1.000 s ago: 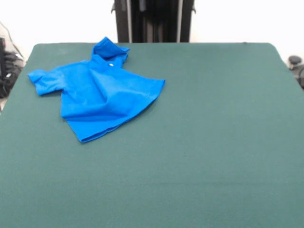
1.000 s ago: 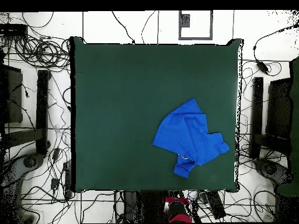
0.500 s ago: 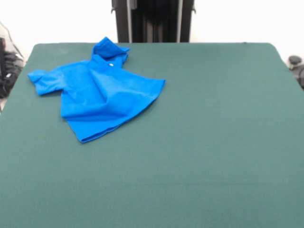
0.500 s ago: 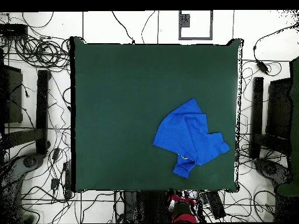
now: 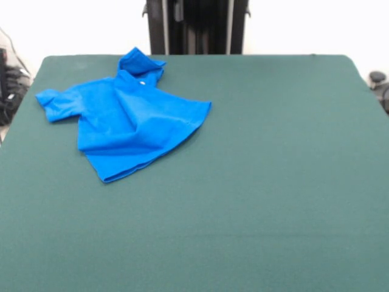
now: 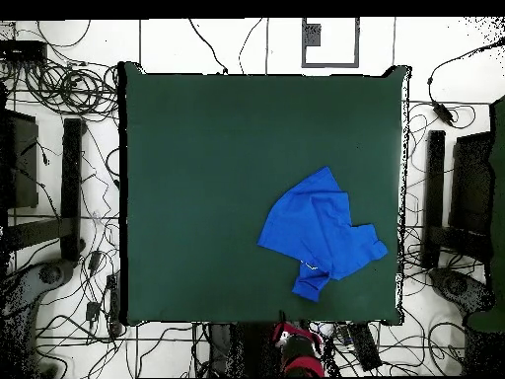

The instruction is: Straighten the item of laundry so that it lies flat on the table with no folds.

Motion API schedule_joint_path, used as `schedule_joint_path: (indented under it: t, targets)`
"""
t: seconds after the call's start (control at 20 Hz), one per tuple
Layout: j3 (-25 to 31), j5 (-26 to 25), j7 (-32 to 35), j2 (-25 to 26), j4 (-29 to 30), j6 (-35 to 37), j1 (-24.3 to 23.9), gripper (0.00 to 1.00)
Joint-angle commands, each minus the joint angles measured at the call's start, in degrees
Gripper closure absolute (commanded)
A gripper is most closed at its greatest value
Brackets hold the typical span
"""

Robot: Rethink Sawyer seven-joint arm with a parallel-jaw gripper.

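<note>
The item of laundry, a small bright blue T-shirt, lies crumpled on the table at the far left in the front view. One sleeve sticks out to the left. The other part near the collar is bunched up by the far edge. Its body is folded over itself with creases. In the overhead view the item of laundry sits near the table's lower right corner. No gripper shows in the front view; in the overhead view the red and black gripper shows below the table's bottom edge.
Cables litter the floor all round the table in the overhead view. Black stands flank its left and right sides. The dark pedestal rises behind the far edge in the front view.
The T-shirt has not moved. The red and black gripper under the table's bottom edge in the overhead view has shifted slightly.
</note>
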Motion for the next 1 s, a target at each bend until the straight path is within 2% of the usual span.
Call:
schedule_joint_path:
  t: [0.05, 0.35, 1.0]
  targets:
    - [5.3, 5.0, 19.3, 7.7, -5.7, -6.1, 2.7, 0.00]
    - [4.6, 5.0, 20.3, 12.7, -8.6, -8.6, 3.6, 0.00]
    - [4.8, 4.2, 20.7, 14.5, -9.5, -9.7, 2.6, 0.00]
